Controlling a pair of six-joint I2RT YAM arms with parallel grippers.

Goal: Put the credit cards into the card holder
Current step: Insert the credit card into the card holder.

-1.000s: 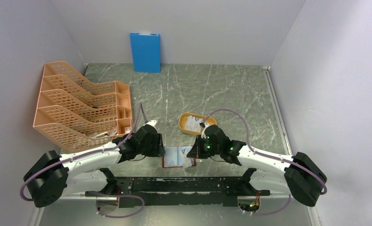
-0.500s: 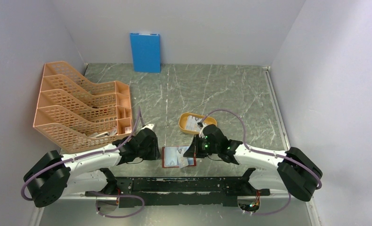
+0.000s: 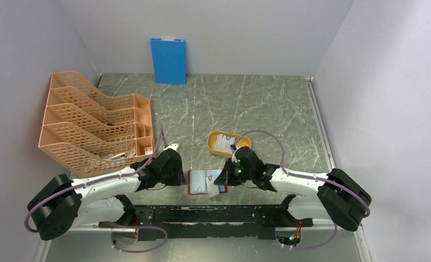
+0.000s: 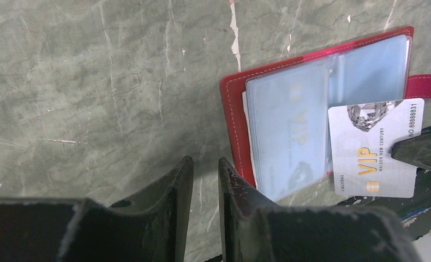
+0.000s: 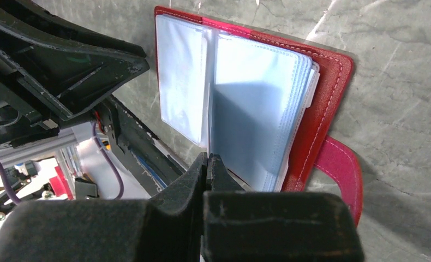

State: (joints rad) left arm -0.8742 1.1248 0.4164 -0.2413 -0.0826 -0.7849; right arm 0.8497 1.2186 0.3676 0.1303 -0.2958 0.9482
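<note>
An open dark-red leather-like folding card holder (image 4: 232, 120) lies flat on the green marbled tabletop (image 4: 93, 82), with its clear plastic sleeves facing up. It is directly ahead of the right claw (image 5: 208, 164). That claw's fingers are pressed together, pinching a white VIP-printed credit card (image 4: 374, 150) by one end. The card's other end overlaps the sleeves near the holder's middle fold. The left claw (image 4: 204, 169) sits just beside the holder's opposite edge, with only a narrow gap between its fingers and nothing in it. The holder does not appear to be pinned down. A push on the card could therefore slide the whole holder across the tabletop. The card could also skate over the slick plastic, or buckle a loose sleeve, instead of entering a pocket.
</note>
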